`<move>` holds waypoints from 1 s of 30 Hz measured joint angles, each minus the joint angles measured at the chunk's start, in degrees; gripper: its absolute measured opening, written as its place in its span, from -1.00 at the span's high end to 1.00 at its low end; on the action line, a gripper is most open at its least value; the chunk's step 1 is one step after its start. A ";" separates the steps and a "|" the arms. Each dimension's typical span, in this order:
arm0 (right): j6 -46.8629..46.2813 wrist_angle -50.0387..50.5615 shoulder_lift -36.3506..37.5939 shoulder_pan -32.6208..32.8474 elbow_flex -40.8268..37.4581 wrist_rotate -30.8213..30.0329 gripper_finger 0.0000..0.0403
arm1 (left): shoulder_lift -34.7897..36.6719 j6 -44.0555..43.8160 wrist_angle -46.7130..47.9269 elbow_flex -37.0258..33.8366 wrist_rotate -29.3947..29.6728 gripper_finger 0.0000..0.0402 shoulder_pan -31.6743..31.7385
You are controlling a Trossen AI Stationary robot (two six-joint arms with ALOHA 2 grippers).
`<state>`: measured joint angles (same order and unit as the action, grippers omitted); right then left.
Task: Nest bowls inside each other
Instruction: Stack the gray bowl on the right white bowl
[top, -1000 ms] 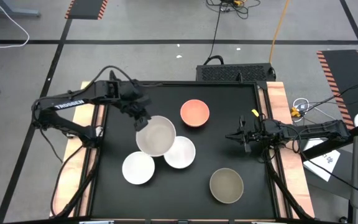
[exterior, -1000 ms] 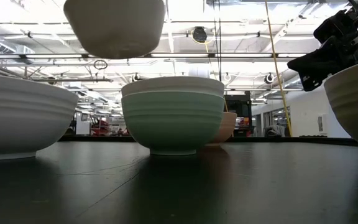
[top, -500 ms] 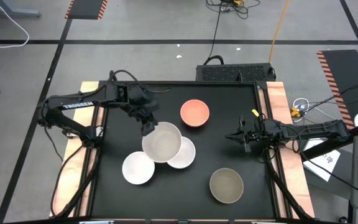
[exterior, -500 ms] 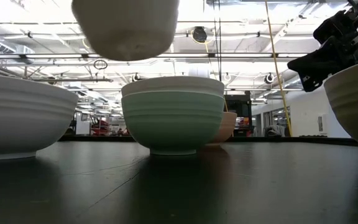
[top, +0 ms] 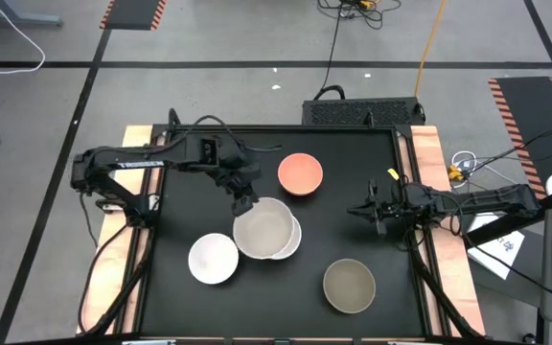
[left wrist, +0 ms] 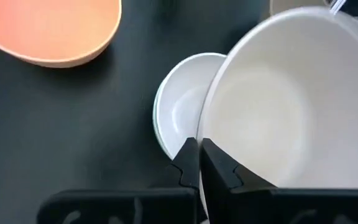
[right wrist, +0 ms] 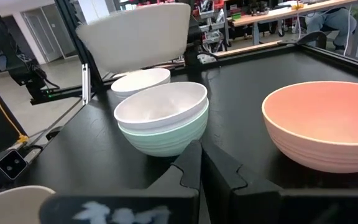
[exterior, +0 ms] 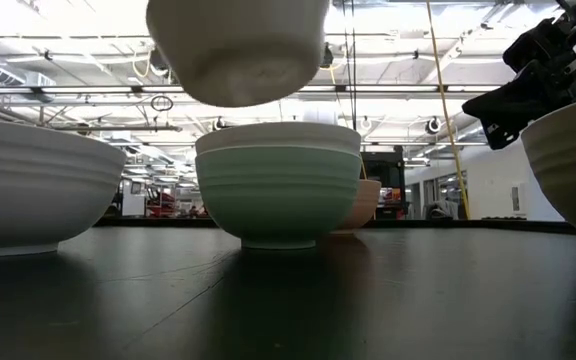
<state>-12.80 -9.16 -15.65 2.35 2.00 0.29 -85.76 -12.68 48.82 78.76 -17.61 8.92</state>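
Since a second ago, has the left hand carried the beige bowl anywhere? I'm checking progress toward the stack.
Yes. In the high view the left hand and its beige bowl have shifted rightward, from beside the white-in-mint stack to hanging over it.

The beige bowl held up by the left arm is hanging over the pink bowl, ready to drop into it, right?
Not over the pink bowl. The high view shows the left gripper holding the beige bowl above the white bowl nested in the green bowl; the pink one sits apart. The right gripper waits at the table's right edge.

Beige-grey bowl (top: 264,228) held above white-in-mint stack (exterior: 278,190), air gap between them, coral bowl (top: 301,173) just beyond, bare table (top: 362,163) toward right tool (top: 357,211).
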 joint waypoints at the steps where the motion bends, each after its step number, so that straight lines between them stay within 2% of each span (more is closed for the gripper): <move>1: 0.00 -0.16 -0.10 0.02 0.00 -0.02 1.00 | -0.77 0.16 0.15 0.10 -0.05 1.00 0.01; 10: 0.23 -1.01 -0.73 0.02 0.00 0.05 1.00 | -9.45 3.77 2.34 10.51 -0.44 1.00 -0.40; 14: 1.36 -3.71 -0.55 0.01 0.00 4.27 1.00 | -12.49 5.81 5.22 14.79 -0.49 1.00 -0.66; 18: 0.11 -5.25 -0.52 0.02 0.00 7.64 1.00 | -13.22 6.17 5.77 15.83 -0.36 1.00 -0.68; 30: -0.02 -4.76 -0.56 0.02 0.00 7.67 1.00 | -13.22 5.26 6.34 15.85 0.12 1.00 -0.82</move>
<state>-12.82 -13.91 -16.21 2.37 2.00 7.97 -98.98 -7.42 55.16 94.61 -17.50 8.10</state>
